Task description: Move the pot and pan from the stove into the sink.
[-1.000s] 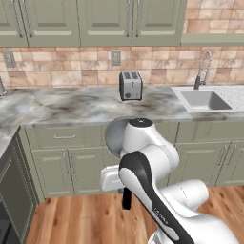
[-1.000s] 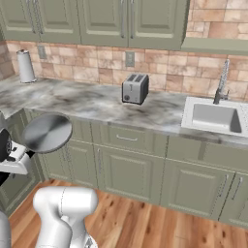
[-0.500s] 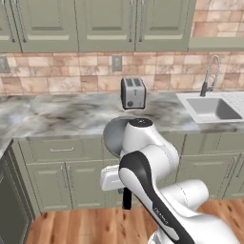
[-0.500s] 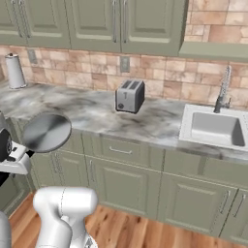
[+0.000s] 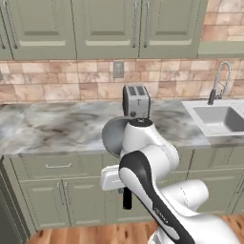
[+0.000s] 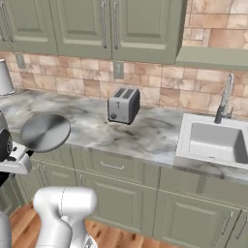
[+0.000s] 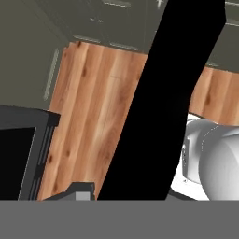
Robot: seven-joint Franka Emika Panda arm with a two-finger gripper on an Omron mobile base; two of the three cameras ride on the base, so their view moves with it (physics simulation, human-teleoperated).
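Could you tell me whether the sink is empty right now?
Empty: the sink shows only its bare pale basin; the pan is held off the counter.

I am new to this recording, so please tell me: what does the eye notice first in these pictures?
First, the pan: the robot carries it in the air before the counter, its black handle hanging down from the gripper. Next, the toaster standing on the counter, and the sink with its faucet at the right.

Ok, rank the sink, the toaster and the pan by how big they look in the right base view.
1. sink, clearly the largest.
2 and 3. pan and toaster look about alike. The pan sits nearer the camera, which inflates it, so that pair is left unranked.
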